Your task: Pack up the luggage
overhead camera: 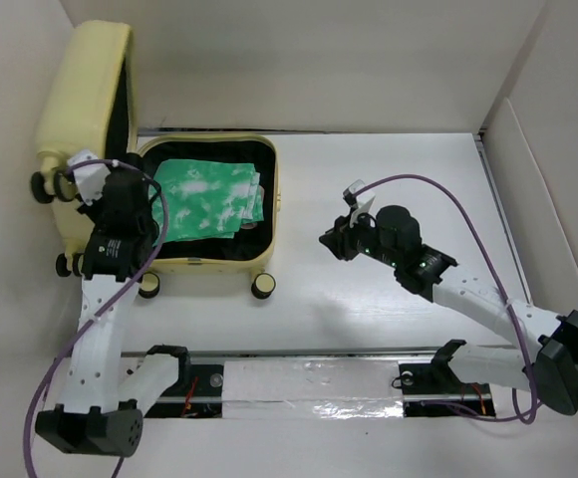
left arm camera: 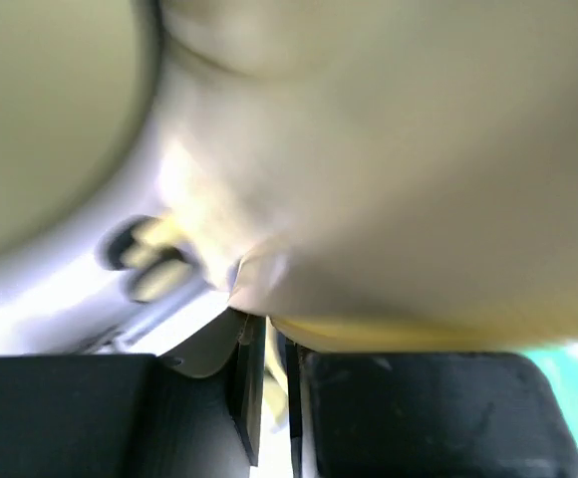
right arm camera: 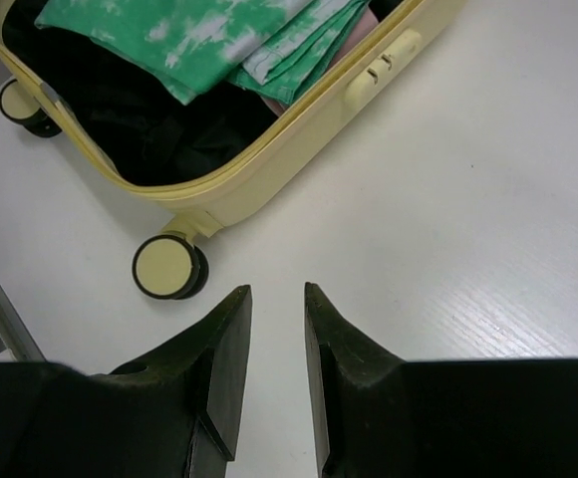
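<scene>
A robotics lab cell is suggested: a white tabletop [overhead camera: 399,189] is enclosed left, far and right by plain beige panels [overhead camera: 319,60], and two cabled arms [overhead camera: 95,329] are bolted to a rail [overhead camera: 269,383] at its near edge.

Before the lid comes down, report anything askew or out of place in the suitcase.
Nothing spilled or damaged. The green tie-dye cloth sits inside the luggage, but its folded layers fan unevenly toward the handle-side rim.
</scene>
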Robot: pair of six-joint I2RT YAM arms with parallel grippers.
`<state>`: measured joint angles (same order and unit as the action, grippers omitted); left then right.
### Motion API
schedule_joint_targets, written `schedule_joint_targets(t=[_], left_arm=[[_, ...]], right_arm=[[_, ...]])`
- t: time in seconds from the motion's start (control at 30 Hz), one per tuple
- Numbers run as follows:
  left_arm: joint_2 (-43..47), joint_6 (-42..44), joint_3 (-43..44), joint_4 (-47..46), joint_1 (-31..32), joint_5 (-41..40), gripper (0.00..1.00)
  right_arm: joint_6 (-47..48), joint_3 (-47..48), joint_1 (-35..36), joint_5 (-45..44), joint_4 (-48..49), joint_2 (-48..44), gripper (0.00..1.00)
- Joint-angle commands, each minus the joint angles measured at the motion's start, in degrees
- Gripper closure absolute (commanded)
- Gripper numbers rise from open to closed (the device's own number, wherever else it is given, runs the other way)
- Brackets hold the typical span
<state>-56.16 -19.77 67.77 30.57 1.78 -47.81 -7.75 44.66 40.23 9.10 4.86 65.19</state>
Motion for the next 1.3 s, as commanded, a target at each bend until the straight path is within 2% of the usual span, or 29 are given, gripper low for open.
schedule_joint_targets(t=[0.0,0.03,0.13,0.23,0.27,0.33,0.37,0.43,0.47,0.5,0.57,0.6,0.67,0.73,0.83,0.87,0.9,0.97,1.0,1.03,1.1,1.17,1.2,1.27], left_arm=[[1.58,-0.62,-2.89,-5.08,9.00,14.47,1.00],[1.84,-0.01,-3.69,-5.77,13.47,15.98,1.00],[3.77,2.70,-8.60,-8.76,19.72,23.80,1.00],[6.24,4.56,-13.35,-10.09,22.47,32.58,1.00],[7.20,5.43,-15.19,-10.44,22.48,38.61,1.00],[7.56,6.40,-16.17,-9.57,22.48,44.62,1.00],[7.38,7.54,-16.52,-9.04,23.35,47.78,0.83],[8.78,7.81,-16.79,-10.16,24.15,55.61,0.71],[10.27,7.99,-16.53,-10.35,24.15,58.68,0.61],[11.24,8.60,-16.18,-10.53,24.15,63.32,0.57],[13.87,9.83,-15.13,-9.65,24.15,67.22,0.53],[14.49,10.53,-13.73,-8.87,24.15,70.72,0.53],[16.42,12.47,-12.14,-6.75,24.15,71.98,0.55],[17.75,11.86,-10.64,-8.31,24.15,71.28,0.55],[18.81,8.11,-8.80,-13.31,24.15,66.21,0.53],[17.50,6.60,-7.92,-14.30,24.15,62.18,0.50],[16.53,4.58,-5.65,-15.00,24.15,50.48,0.48],[11.55,-0.76,-3.27,-15.36,24.15,36.46,0.46],[9.60,-1.67,-0.99,-15.45,23.62,23.77,0.46],[5.14,-2.81,0.16,-15.36,23.62,18.60,0.46],[0.90,-5.53,3.66,-15.45,18.98,10.41,0.45],[-5.15,-6.42,5.52,-17.20,13.45,12.81,0.45],[-7.01,-7.38,7.62,-17.56,6.46,17.62,0.46],[-12.18,-9.66,9.22,-17.65,-1.13,22.73,0.47]], right_arm=[[0.01,3.23,0.73,-2.24,0.68,1.61,0.66],[-0.25,3.32,0.73,-4.16,0.67,1.87,0.66],[-1.04,3.15,0.21,-5.93,0.67,2.14,0.66],[-1.48,2.80,0.20,-7.60,0.94,2.49,0.65],[-1.57,2.71,-0.41,-7.87,1.02,3.01,0.65],[-1.66,2.80,-1.02,-8.49,1.03,3.36,0.65],[-1.83,2.62,-1.03,-8.84,0.94,3.71,0.64],[-2.09,2.53,-1.82,-8.84,1.11,4.68,0.64],[-2.18,2.45,-1.82,-8.84,1.11,5.03,0.64],[-2.27,2.44,-2.52,-8.84,1.20,5.38,0.64],[-2.45,2.62,-3.13,-10.68,1.11,6.35,0.64],[-2.53,2.62,-3.14,-10.95,1.11,6.44,0.64],[-2.71,2.53,-3.66,-11.39,1.29,6.79,0.65],[-2.80,2.44,-3.67,-11.83,1.55,7.06,0.67],[-3.15,2.09,-3.67,-11.92,3.04,8.28,0.82],[-3.15,2.01,-3.67,-11.57,3.83,8.72,0.93],[-3.24,2.09,-3.67,-11.22,4.19,9.77,0.97],[-3.33,2.18,-3.06,-10.17,4.80,10.57,1.00],[-3.24,2.53,-3.05,-10.25,4.80,11.36,1.00],[-2.80,2.53,-2.35,-10.68,4.80,11.54,1.00],[-2.45,2.62,-1.73,-11.38,4.89,11.89,1.00],[-2.27,2.53,-1.73,-11.48,5.15,11.98,1.00],[-2.01,2.53,-1.21,-11.39,5.33,11.89,1.00],[-1.92,2.27,-1.20,-11.48,5.68,11.72,1.00]])
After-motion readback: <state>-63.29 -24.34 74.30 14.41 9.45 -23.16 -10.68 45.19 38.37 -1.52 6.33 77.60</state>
